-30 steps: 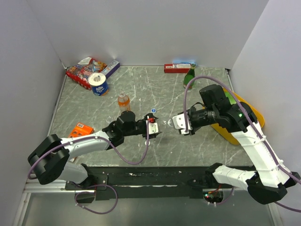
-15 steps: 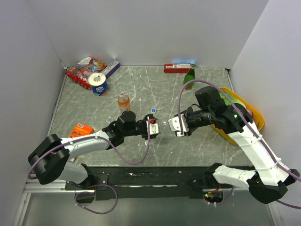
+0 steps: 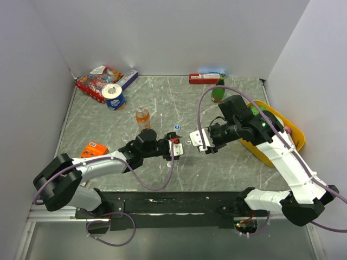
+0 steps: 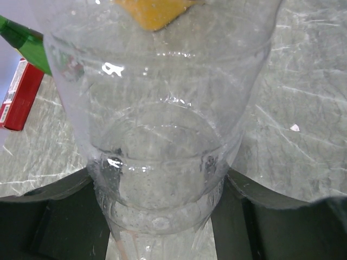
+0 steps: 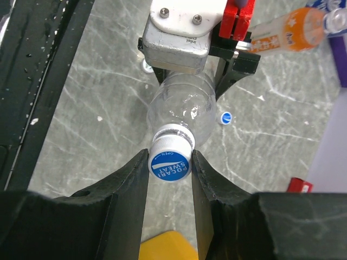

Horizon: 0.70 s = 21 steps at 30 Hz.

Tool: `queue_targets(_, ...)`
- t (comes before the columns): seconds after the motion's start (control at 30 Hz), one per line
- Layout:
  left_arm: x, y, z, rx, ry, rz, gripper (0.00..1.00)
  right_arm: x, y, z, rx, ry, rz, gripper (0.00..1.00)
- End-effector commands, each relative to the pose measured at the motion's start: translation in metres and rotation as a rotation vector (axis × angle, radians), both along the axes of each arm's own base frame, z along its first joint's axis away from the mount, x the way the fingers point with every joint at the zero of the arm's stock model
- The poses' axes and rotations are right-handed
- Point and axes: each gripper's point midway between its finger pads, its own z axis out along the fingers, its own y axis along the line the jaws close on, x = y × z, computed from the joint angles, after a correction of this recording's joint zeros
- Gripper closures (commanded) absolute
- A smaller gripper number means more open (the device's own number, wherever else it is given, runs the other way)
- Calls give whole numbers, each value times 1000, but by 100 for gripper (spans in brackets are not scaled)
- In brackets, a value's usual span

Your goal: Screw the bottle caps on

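Grips a clear bottle (image 5: 181,108) in the left gripper (image 3: 174,146), jaws closed around its body, bottle lying sideways with the neck pointing right. Pinches a blue-and-white cap (image 5: 169,164) in the right gripper (image 3: 198,140), fingers closed on the cap's sides, cap pressed up to the bottle's mouth; cannot tell whether any thread has caught. Meets at mid-table, near the front half, with both wrists close together and little gap between them.

Shows a loose blue cap (image 3: 177,127) flat on the table (image 3: 179,103) just behind the left gripper, apart from it. Shows an orange bottle (image 3: 142,116) upright farther back and left, near the left arm's wrist but not touching.

Leaves bare marble behind the two grippers as far as the back wall, and more in front of them down to the black rail at the near edge. Crowds the back left corner with a snack packet (image 3: 96,82) and a tape roll (image 3: 114,96). Lines the back edge with a red box (image 3: 203,78) and a green bottle (image 3: 218,89), the latter just behind the right arm's wrist. Fills the right edge with a yellow tub (image 3: 263,155) under the right arm. Keeps an orange box (image 3: 93,149) by the left forearm. Closes in left, back and right with white walls.
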Motion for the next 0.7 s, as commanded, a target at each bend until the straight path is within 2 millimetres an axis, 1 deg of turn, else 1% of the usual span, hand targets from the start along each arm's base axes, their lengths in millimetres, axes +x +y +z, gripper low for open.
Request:
queue_targets(0.0,4,-17,71,-214,-138,-19,99,-4,0,-6,-12,61,-42,66)
queue_targets(0.03,6,-17,76,-240,-131,-8,99,-4,0,-8,-9,69,-53,67)
queue_targets(0.1,4,-16,78,-266,-93,6,99,-1,2,-4,22,52,-76,67)
queue_targets(0.13,4,-16,81,-279,-87,8,99,0,2,-6,29,53,-93,67)
queue_targets(0.17,5,-14,85,-301,-78,25,99,3,4,-1,55,53,-121,66)
queue_targets(0.23,5,-13,85,-305,-73,34,99,5,6,1,68,69,-152,66)
queue_targets(0.3,8,-10,87,-316,-91,59,99,4,6,-2,54,122,-181,66)
queue_targets(0.33,9,-10,88,-320,-99,63,99,6,7,0,56,129,-194,67)
queue_targets(0.37,11,-10,92,-328,-115,72,99,7,9,-3,50,162,-216,67)
queue_targets(0.47,17,-9,98,-353,-118,118,99,8,12,-3,56,207,-262,67)
queue_targets(0.5,20,-8,104,-373,-129,144,99,9,11,-4,54,220,-278,67)
queue_targets(0.53,22,-8,104,-376,-130,163,99,9,12,-3,54,231,-293,68)
queue_targets(0.6,23,-9,111,-403,-132,185,99,12,14,-6,54,291,-362,68)
queue_targets(0.63,29,-6,112,-417,-114,230,99,13,15,-5,60,310,-386,68)
queue_targets(0.67,31,-5,116,-434,-104,253,99,14,17,-6,65,364,-447,69)
